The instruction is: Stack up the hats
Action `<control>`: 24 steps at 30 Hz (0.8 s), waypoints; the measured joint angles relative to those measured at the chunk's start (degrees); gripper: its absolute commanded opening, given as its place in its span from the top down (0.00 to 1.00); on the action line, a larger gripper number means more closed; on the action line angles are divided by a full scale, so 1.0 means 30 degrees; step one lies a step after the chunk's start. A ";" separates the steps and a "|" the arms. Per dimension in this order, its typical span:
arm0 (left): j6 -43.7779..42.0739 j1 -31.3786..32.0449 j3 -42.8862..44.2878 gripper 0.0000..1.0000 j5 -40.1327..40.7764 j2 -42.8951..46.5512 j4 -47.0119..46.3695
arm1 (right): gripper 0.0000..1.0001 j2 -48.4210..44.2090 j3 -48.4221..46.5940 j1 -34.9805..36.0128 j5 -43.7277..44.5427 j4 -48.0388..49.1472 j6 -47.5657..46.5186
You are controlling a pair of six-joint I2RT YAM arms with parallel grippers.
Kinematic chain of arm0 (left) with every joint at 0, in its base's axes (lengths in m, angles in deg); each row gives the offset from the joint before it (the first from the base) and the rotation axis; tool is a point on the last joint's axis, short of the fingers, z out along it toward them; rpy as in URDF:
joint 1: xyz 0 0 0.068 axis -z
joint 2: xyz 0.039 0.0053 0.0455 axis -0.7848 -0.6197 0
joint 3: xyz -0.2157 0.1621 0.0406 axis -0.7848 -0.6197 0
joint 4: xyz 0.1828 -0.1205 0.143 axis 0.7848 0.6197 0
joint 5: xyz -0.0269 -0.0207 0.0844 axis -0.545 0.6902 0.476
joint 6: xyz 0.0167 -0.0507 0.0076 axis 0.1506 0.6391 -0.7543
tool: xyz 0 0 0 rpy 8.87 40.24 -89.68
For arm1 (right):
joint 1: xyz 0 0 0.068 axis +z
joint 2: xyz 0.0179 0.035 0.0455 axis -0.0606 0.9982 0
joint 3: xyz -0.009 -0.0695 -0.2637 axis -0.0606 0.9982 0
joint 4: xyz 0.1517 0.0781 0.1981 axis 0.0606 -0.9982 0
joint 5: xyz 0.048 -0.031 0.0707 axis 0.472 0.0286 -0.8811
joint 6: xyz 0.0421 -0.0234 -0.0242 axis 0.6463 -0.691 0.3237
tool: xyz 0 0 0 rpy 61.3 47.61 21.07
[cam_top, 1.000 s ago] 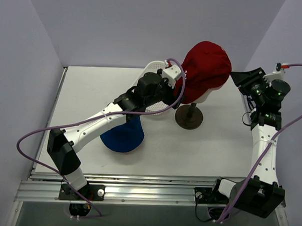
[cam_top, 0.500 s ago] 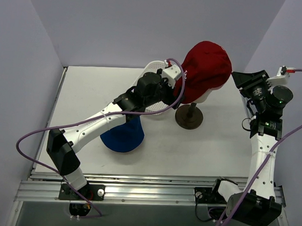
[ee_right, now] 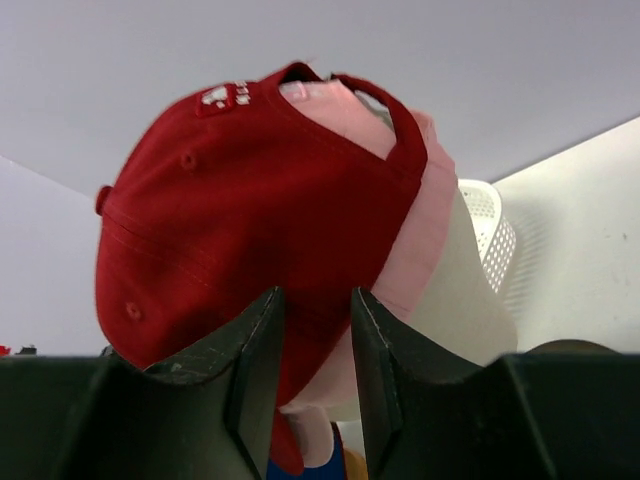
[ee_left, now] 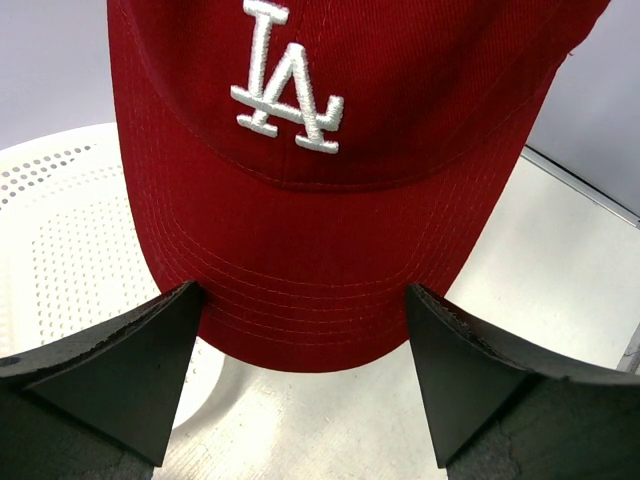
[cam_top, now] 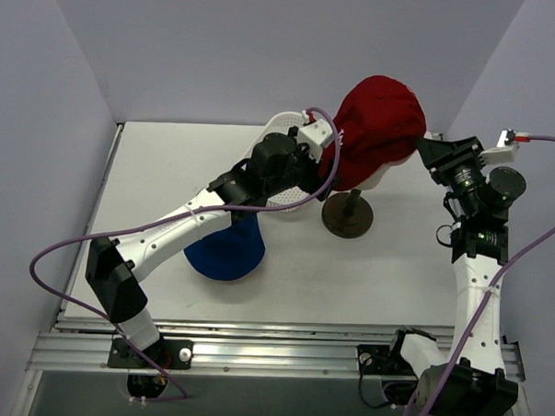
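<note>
Seen from above, a royal-blue bucket hat (cam_top: 222, 253) lies on the white tabletop (cam_top: 169, 166) at the left, partly under the left arm and not yet stacked; that arm reaches past a white perforated basket (cam_top: 283, 125) to the front of a dark red cap (cam_top: 378, 116); the left claw (ee_left: 303, 297) is spread wide, one finger on each side of the brim below the white "LA" logo, gripping nothing; the red cap sits over a pale pink cap (ee_right: 425, 225) on a cream mannequin head (ee_right: 465, 300) atop a brown stand (cam_top: 347, 216); at the right, the right claw (ee_right: 315, 295) points at the back of the red cap, its fingers a narrow gap apart with nothing pinched between them; the step in hand looks like seating the red cap squarely on the pink one; the next move probably calls for a gentle tug at brim and rear, then the blue hat must be fetched; compared with a second ago, the right arm has swung in closer to the cap's rear, while the left arm and all three hats are unmoved.
</note>
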 measured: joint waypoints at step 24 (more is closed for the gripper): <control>0.0007 0.0073 -0.0168 0.09 0.0117 0.0000 -0.0189 | 0.74 -0.0182 0.0991 0.0546 0.2047 -0.1362 -0.1027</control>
